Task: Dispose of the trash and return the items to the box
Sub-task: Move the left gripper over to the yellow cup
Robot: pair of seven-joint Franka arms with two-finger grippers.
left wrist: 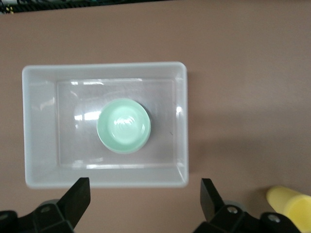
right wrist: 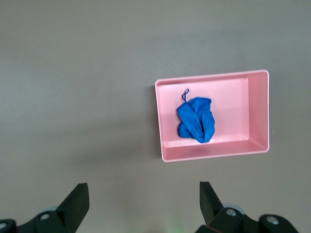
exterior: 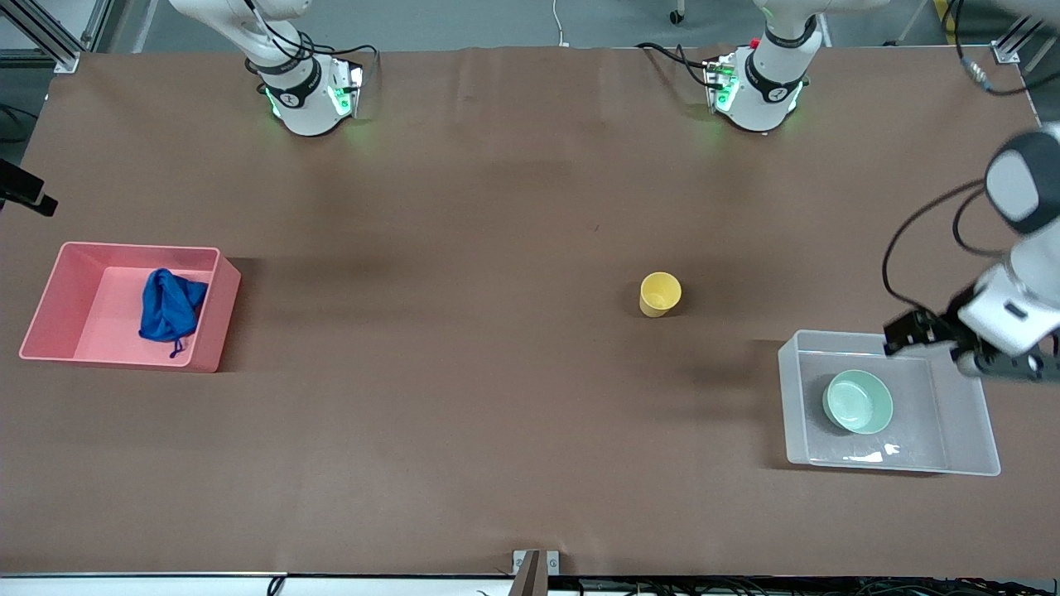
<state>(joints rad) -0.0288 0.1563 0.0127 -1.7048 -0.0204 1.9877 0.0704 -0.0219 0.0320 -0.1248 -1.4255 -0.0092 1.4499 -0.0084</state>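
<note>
The blue cloth (exterior: 171, 308) lies crumpled in the pink bin (exterior: 62, 298), at nine o'clock on the table, and the pale green bowl (exterior: 858, 401) sits upright in the clear box (exterior: 965, 447), at four o'clock, so both look sorted. The yellow cup (exterior: 660, 294) stands upright on the table, at ten o'clock from the box, apparently next. The left gripper (exterior: 1006, 364) hovers over the box's edge, jaws wide and empty; the right gripper (right wrist: 141, 204) hangs near the pink bin, wide and empty, waiting.

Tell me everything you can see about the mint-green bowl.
The mint-green bowl is small, round and shallow, with a glossy, smooth finish that looks like plastic or glazed ware. It sits upright and empty on the floor of the clear plastic bin, roughly central, apart from the walls. Nothing else touches it.
</note>
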